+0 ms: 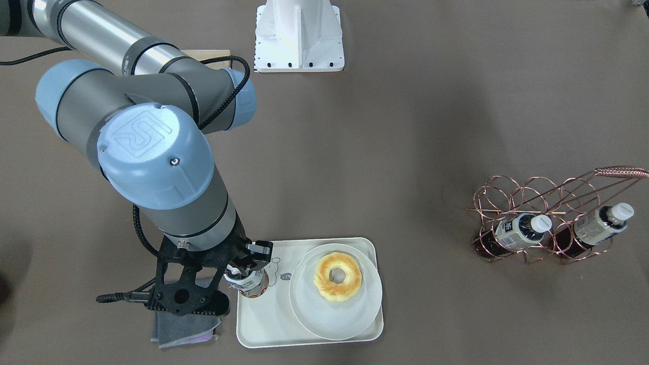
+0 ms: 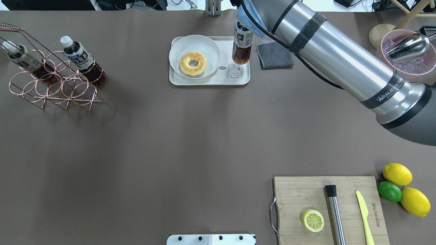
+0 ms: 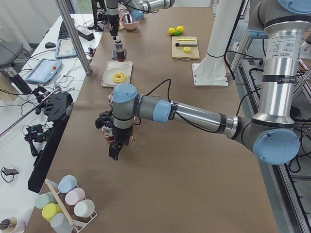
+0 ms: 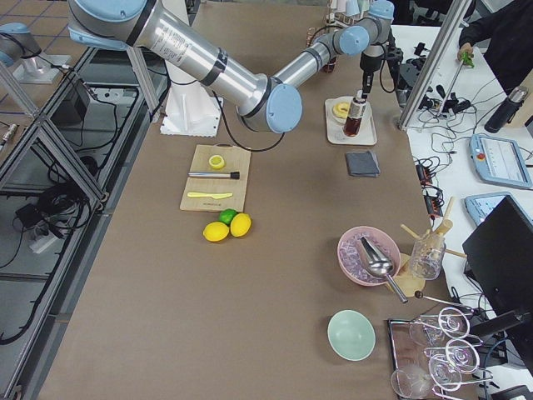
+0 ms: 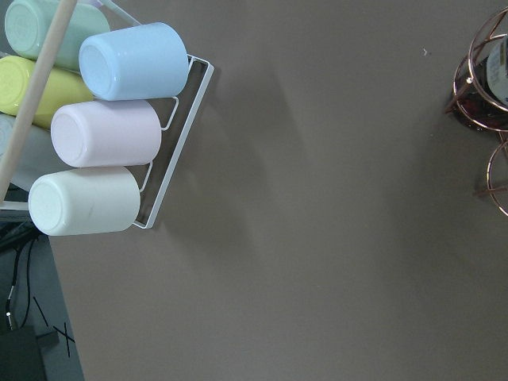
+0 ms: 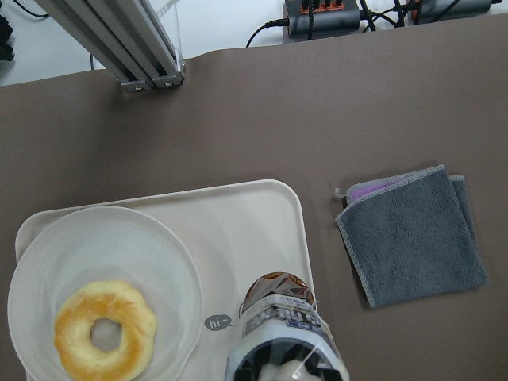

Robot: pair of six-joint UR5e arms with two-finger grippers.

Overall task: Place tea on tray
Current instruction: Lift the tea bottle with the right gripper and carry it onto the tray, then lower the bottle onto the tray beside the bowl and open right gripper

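Plastic tea (image 2: pixel 242 49) is pinched at its cap by the right gripper (image 1: pixel 242 268) | held upright over the tray (image 2: pixel 204 81) end beside the plate (image 2: pixel 207 46) | risk: toppling if released before seating

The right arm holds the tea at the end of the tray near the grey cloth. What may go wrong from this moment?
1. The tea is close to the raised rim of the tray on the cloth side; released on the rim, it may tip over.
2. The right claw grips only its top, so the tall bottle might tilt and strike the plate beside it.
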